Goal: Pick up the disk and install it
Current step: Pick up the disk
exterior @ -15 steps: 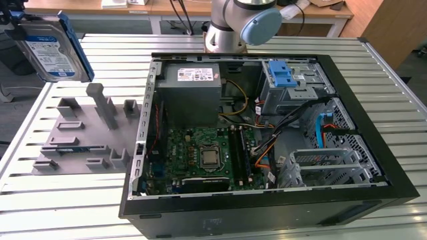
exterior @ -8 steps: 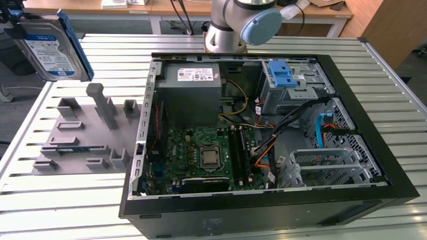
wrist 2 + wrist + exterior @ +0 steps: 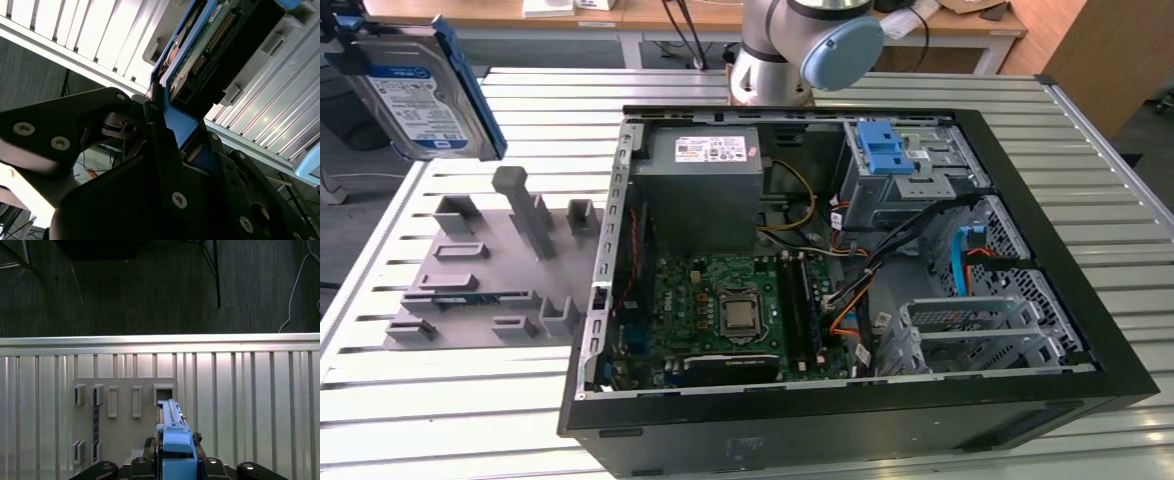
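The gripper [image 3: 177, 131] is pinched onto the disk [image 3: 416, 88], which hangs in the air at the exterior view's upper left, clear of the slatted metal table [image 3: 440, 420]. It is well apart from the open computer case [image 3: 854, 432]. The disk stands roughly on edge and slightly tilted, its blue-and-white label facing the exterior camera and the blue rail frame [image 3: 470, 90] running along the side toward the exterior view's right. In the second wrist view the black fingers [image 3: 156, 112] close against the blue frame from both sides, with the disk's green circuit-board underside and connector row [image 3: 212, 37] reaching out past them. In the first wrist view the disk is seen edge-on, its blue frame [image 3: 173, 437] rising from between the fingers. Beneath it on the table lies a grey fixture plate [image 3: 125, 415] with upright slots. A dark shape at the corner of the exterior view beside the disk is probably part of the gripper, though too little shows to be sure. Inside the case lie the grey power-supply box [image 3: 707, 190], the green motherboard [image 3: 734, 310] and a metal drive bay with a blue latch [image 3: 881, 148]. The arm's base [image 3: 781, 60] stands behind the case.
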`<move>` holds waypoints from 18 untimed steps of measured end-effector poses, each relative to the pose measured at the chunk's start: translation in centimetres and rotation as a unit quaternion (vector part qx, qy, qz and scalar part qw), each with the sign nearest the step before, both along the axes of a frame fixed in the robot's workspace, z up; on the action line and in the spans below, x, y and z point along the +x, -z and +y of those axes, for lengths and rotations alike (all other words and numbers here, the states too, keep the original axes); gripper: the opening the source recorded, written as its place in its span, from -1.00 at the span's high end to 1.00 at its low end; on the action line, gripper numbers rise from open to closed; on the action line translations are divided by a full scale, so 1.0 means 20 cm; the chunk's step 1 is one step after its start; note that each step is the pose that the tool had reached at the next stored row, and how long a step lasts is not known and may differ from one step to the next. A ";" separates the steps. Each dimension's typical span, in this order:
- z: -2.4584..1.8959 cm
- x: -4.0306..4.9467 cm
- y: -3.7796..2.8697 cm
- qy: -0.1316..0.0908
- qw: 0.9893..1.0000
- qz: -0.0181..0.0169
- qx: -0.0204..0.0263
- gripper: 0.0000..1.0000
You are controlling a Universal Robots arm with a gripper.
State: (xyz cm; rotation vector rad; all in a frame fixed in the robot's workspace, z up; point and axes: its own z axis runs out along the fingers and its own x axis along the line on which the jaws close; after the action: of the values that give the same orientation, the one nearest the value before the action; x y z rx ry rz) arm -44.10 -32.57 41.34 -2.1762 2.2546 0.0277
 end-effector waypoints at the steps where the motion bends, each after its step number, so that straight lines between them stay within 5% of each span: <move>1: 0.000 0.000 -0.002 0.000 1.000 0.000 0.000 0.26; 18: 0.000 0.000 -0.040 0.000 1.000 0.000 0.000 0.26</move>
State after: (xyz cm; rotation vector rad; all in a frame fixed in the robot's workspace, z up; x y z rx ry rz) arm -44.10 -32.57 42.15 -2.1762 2.2546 0.0277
